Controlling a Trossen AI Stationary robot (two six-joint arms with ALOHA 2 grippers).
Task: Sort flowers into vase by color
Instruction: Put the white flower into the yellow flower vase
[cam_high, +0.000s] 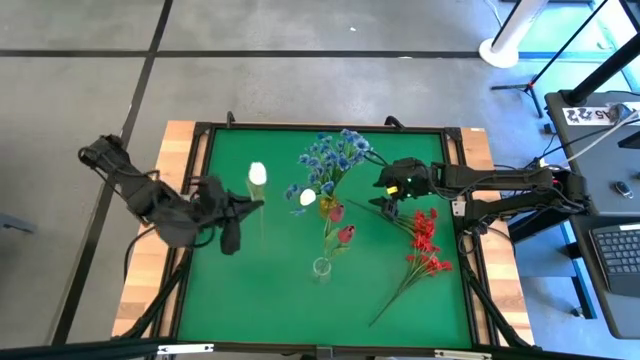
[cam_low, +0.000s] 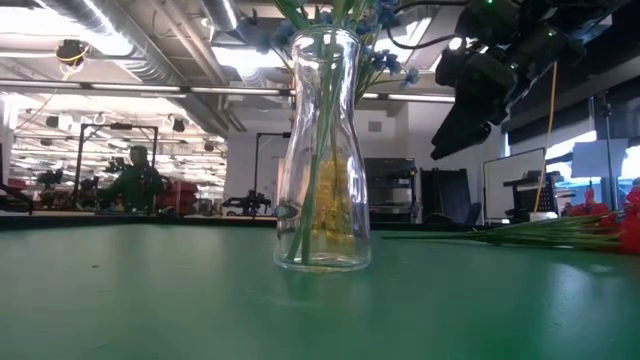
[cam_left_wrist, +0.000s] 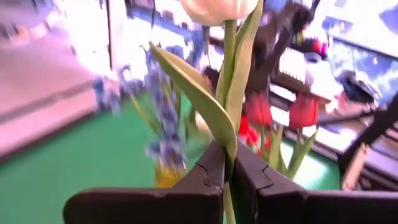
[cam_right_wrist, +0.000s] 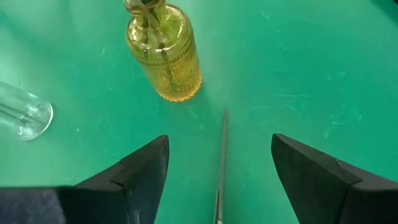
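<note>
My left gripper (cam_high: 243, 210) is over the table's left half, shut on a white bud flower (cam_high: 258, 173). A yellow vase (cam_high: 328, 208) near the table's middle holds blue sprays (cam_high: 335, 155) and another white bud (cam_high: 307, 197). A clear vase (cam_high: 321, 267) nearer the near edge holds two red buds (cam_high: 346, 235). Red sprays (cam_high: 425, 245) lie flat on the mat at the right. My right gripper (cam_high: 388, 200) hovers open just right of the yellow vase (cam_right_wrist: 165, 56), its fingers on either side of a thin stem (cam_right_wrist: 222, 137) lying on the mat, without touching it. My left gripper pinches the white bud's green stem (cam_left_wrist: 227, 155) between its two fingers (cam_left_wrist: 208, 171), just below a long leaf (cam_left_wrist: 193, 93). The fingers lie across the stem. The bud (cam_left_wrist: 219, 9) stands beyond the fingertips, and the stem's lower end runs out of sight behind the fingers.
The green mat (cam_high: 250, 290) is framed by a dark rim (cam_high: 195, 200) with wooden table edges outside it. In the low view the clear vase (cam_low: 322, 150) stands in front of the yellow one. A person (cam_low: 135, 180) sits far back in the room.
</note>
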